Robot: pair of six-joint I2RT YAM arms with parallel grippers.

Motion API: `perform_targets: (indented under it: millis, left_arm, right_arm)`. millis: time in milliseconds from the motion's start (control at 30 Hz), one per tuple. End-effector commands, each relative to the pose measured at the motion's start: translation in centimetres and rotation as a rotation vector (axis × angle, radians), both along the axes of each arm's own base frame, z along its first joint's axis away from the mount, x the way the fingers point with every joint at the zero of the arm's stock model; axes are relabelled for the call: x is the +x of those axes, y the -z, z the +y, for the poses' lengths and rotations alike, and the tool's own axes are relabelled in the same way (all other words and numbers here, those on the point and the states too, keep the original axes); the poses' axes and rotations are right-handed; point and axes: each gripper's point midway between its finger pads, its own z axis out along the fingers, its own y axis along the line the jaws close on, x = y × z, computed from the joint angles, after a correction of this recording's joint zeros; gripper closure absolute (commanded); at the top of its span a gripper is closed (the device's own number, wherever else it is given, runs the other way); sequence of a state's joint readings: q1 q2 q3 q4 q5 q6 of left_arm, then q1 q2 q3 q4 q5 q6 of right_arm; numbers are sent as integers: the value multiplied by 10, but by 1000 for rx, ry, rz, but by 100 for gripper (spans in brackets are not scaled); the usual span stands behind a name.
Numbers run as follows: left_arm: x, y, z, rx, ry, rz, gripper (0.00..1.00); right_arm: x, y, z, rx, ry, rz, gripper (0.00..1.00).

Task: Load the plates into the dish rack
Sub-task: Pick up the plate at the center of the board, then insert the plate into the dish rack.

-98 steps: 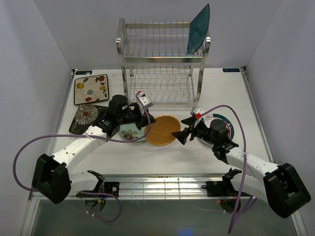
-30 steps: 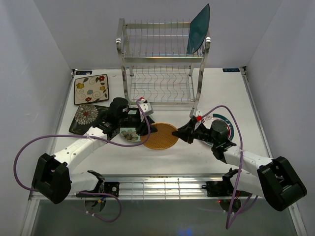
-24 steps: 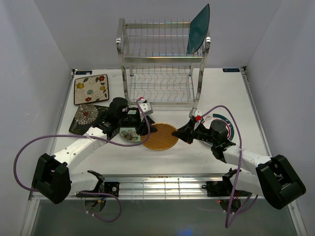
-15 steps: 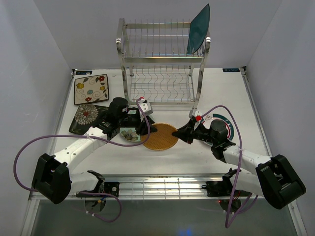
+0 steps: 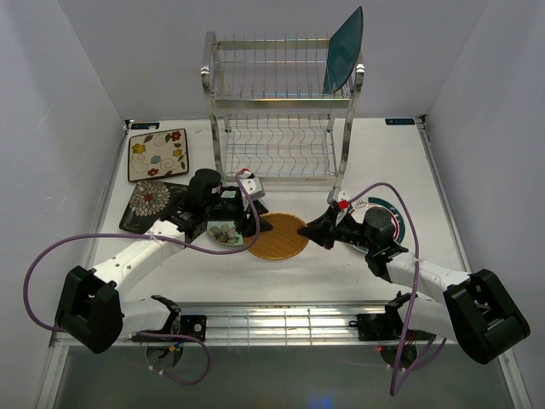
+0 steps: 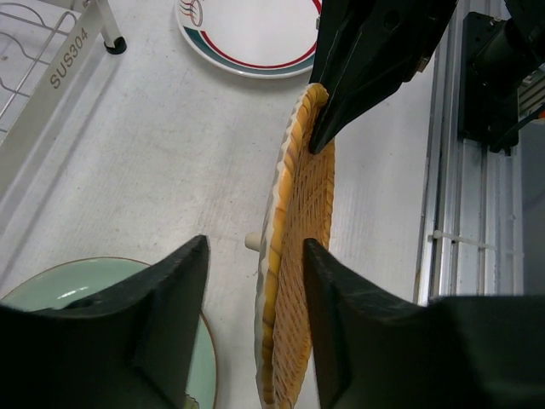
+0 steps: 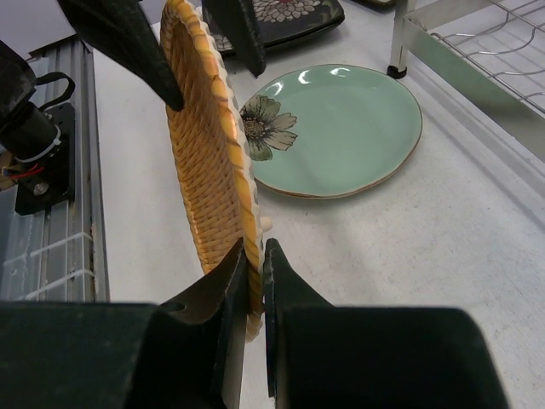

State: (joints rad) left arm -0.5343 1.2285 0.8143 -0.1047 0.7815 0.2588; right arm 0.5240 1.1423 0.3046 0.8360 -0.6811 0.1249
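Observation:
The woven orange-tan plate point(image 5: 277, 239) point(image 6: 294, 256) point(image 7: 204, 153) is held tilted in the air above the middle of the table. My right gripper point(image 5: 313, 228) point(image 7: 254, 256) is shut on its right rim. My left gripper point(image 5: 249, 223) point(image 6: 255, 256) is open, its jaws straddling the opposite rim with a gap on the outer side. The pale green plate point(image 5: 223, 232) point(image 7: 341, 128) lies flat under the left gripper. The teal plate point(image 5: 343, 49) stands in the top tier of the dish rack point(image 5: 272, 102).
A dark floral plate point(image 5: 149, 203) and a cream floral rectangular plate point(image 5: 158, 154) lie at the left. A white plate with a striped rim point(image 5: 393, 213) point(image 6: 247, 34) lies under the right arm. The rack's leg point(image 6: 106, 30) stands close behind.
The woven plate has moved slightly toward the front of the table. In the last half second my left gripper's jaws have widened around its rim; the right grip is unchanged.

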Motion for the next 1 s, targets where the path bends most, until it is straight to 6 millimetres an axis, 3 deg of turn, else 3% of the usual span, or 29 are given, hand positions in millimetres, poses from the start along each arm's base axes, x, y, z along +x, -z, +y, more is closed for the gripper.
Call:
perform_targets:
  millis: [0, 233, 333, 467, 567, 733, 833, 967]
  left_arm:
    - [3, -21, -2, -28, -6, -56, 37]
    - [33, -34, 9, -50, -204, -134, 29]
    - [47, -39, 18, -51, -300, -169, 28]
    - [50, -41, 21, -51, -321, -198, 28]
    - [47, -40, 21, -51, -305, -216, 26]
    - [28, -34, 16, -50, -215, -262, 15]
    - [10, -36, 9, -65, -132, -338, 7]
    - [-9, -27, 4, -51, -63, -404, 4]
  right_arm:
    - [13, -30, 2, 47, 41, -72, 92]
    - [23, -24, 0, 26, 95, -31, 92]
    - [39, -26, -5, 21, 189, 32, 92]
    - [62, -28, -15, 85, 376, 222, 92]
    - [69, -32, -14, 173, 453, 420, 92]
    - [81, -8, -26, 199, 665, 753, 92]
    - [83, -4, -39, 273, 784, 852, 92]
    - [80, -5, -59, 470, 877, 924, 92]
